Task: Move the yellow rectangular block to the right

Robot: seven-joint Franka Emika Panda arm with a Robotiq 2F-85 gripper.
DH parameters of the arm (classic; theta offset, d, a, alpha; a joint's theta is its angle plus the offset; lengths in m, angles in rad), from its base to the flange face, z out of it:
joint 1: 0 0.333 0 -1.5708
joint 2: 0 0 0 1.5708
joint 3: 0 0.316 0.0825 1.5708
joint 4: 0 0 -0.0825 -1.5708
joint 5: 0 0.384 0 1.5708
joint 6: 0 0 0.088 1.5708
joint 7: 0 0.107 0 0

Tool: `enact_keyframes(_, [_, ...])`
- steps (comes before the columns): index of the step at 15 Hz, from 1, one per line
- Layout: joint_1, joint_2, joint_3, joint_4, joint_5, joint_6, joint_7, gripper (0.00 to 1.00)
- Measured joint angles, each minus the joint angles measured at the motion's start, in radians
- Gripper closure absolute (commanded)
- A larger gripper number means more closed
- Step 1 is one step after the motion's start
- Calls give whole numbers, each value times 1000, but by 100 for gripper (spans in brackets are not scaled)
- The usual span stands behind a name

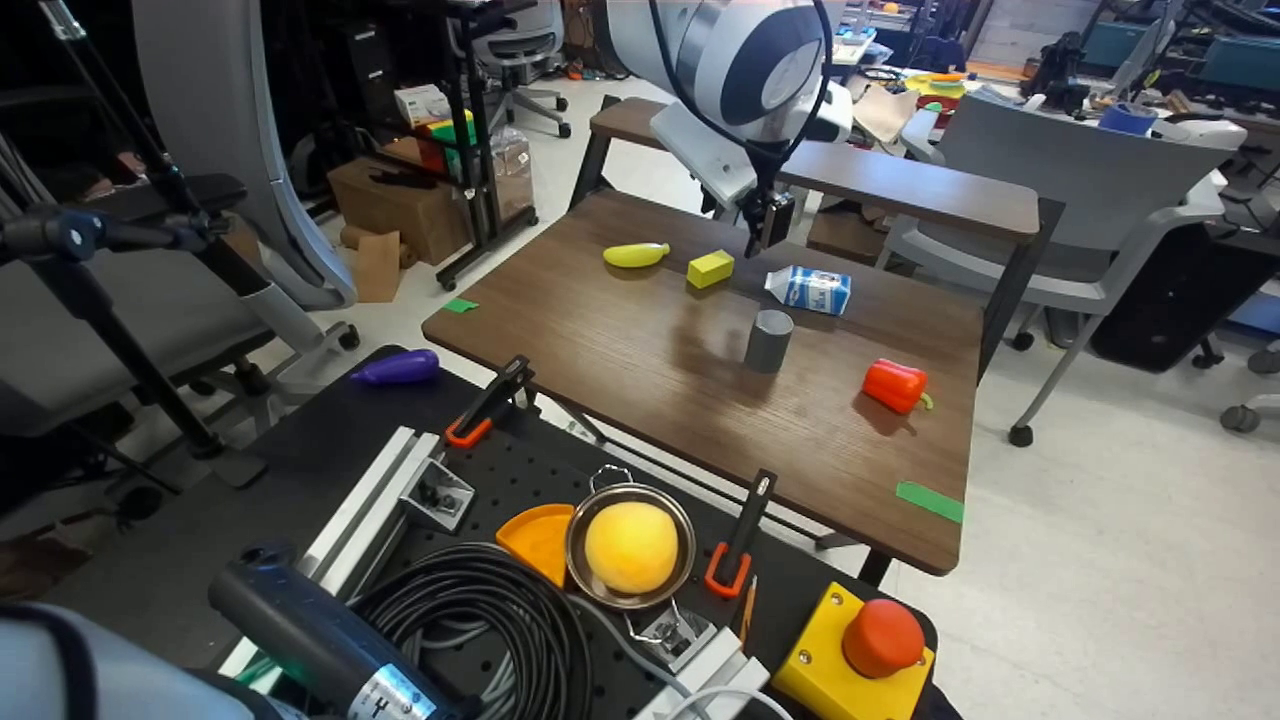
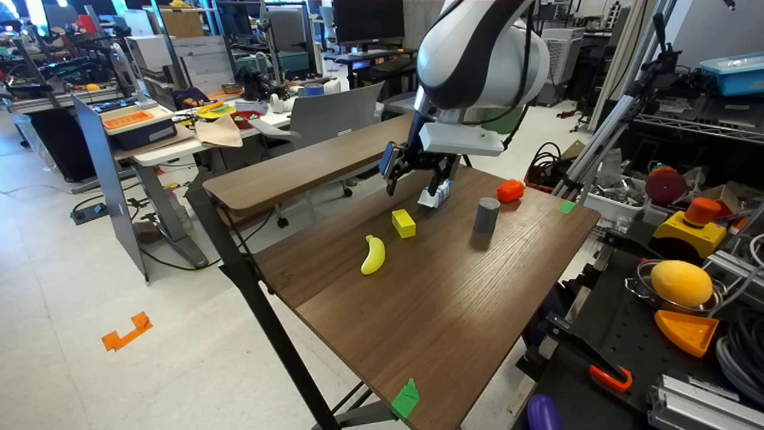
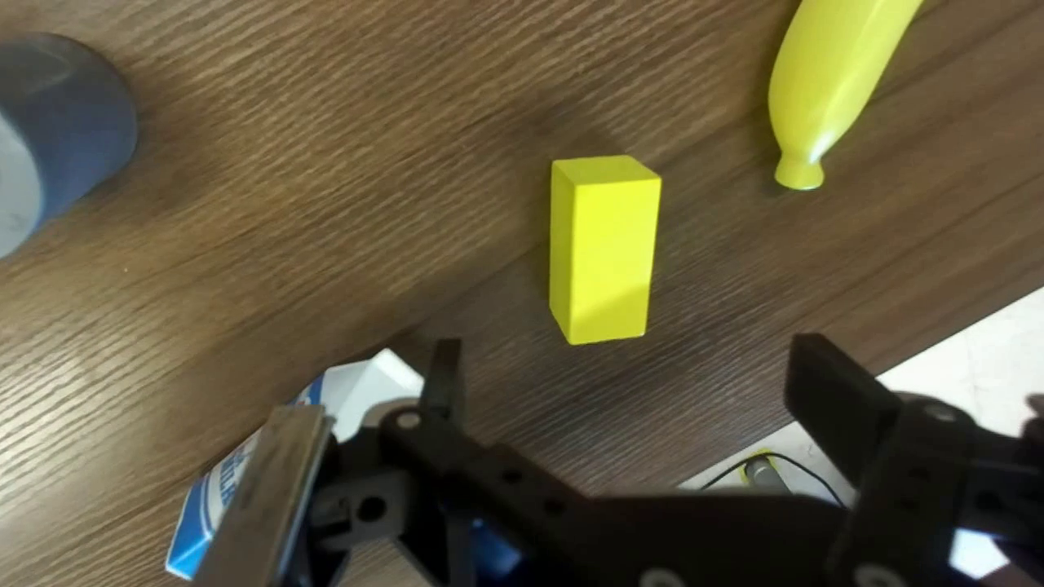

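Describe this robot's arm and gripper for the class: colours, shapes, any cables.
The arm is rounded and mostly white, with dark curved bands; a black cable loops along it. The black gripper has blocky fingers; near it sits a white boxy part.

Dark-banded white arm (image 2: 500, 71), black gripper (image 3: 626, 363)

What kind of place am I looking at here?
Probably a robotics lab or workshop: a robot arm hangs over a table, a red mushroom-shaped button tops a yellow box, and a coil of black cable lies nearby.
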Motion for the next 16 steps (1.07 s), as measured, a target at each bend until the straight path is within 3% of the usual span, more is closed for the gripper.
enact_keyframes(11, [45, 153, -10, 113, -15, -2, 53, 0])
enact_keyframes(12, [45, 162, -14, 121, -16, -2, 55, 25])
enact_keyframes(13, [46, 170, -19, 129, -19, -2, 57, 26])
enact_keyframes(16, [48, 185, -34, 146, -34, -8, 65, 49])
